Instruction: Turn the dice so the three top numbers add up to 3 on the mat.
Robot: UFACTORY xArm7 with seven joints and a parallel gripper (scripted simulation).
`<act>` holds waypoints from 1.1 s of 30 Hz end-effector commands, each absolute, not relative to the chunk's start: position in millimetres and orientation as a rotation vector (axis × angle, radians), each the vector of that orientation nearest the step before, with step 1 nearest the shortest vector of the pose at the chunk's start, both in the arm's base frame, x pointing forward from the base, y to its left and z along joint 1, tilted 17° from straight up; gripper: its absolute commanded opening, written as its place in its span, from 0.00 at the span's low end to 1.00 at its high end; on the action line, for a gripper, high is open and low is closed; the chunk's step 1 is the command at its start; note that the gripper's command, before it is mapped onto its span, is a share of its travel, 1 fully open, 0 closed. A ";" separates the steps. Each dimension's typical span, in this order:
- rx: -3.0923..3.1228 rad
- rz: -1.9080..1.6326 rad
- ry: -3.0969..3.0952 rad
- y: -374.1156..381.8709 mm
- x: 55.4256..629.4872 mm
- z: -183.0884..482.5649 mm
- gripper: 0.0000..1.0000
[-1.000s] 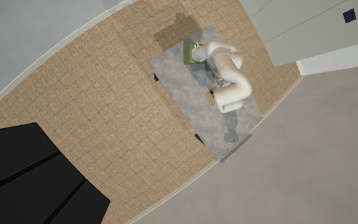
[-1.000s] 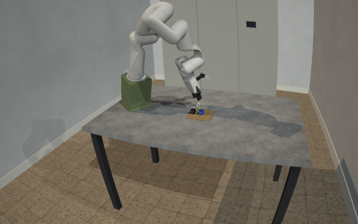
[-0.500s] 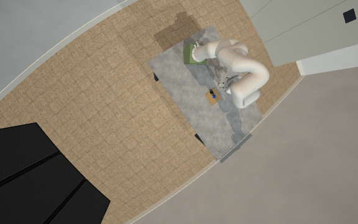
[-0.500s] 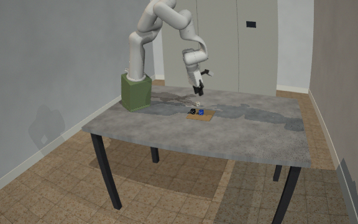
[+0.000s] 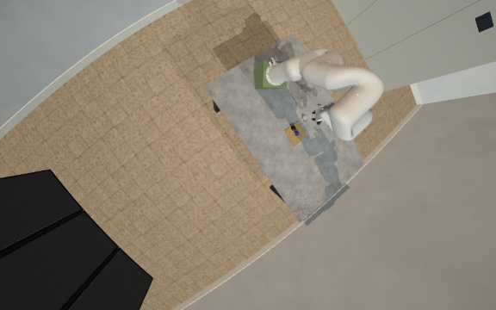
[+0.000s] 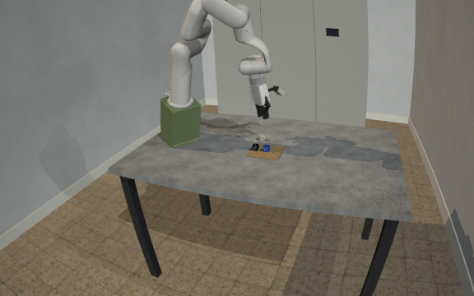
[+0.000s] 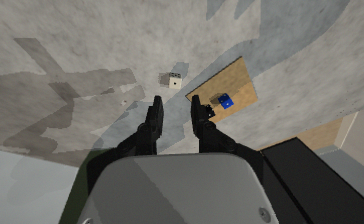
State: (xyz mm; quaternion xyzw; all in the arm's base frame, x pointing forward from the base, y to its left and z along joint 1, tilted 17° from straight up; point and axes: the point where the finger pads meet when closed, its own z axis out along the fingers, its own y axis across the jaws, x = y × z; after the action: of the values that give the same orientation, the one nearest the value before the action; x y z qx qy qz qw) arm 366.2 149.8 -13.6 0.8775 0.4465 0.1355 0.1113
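Observation:
A small tan mat lies on the grey table; it also shows in the wrist view and from above. A blue die and a black die sit on the mat's far part. In the wrist view the blue die is clear, and the black die is partly hidden behind a finger. A white die lies on the bare table just off the mat, one dot up in the wrist view. My gripper hangs high above the table, part open and empty.
The arm's green base block stands at the table's far left corner. Grey cabinet doors stand behind the table. A black block sits on the floor away from the table.

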 end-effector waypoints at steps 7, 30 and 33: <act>2.576 0.236 1.303 155.6 366.3 -6.8 1.00; 2.438 0.200 1.525 154.4 366.3 -9.0 1.00; 2.328 0.175 1.676 153.5 366.3 -10.5 1.00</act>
State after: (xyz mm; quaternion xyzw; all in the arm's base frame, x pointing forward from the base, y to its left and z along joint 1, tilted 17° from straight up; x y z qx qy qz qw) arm 365.6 153.6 -9.7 0.8423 0.5181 0.0709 0.1305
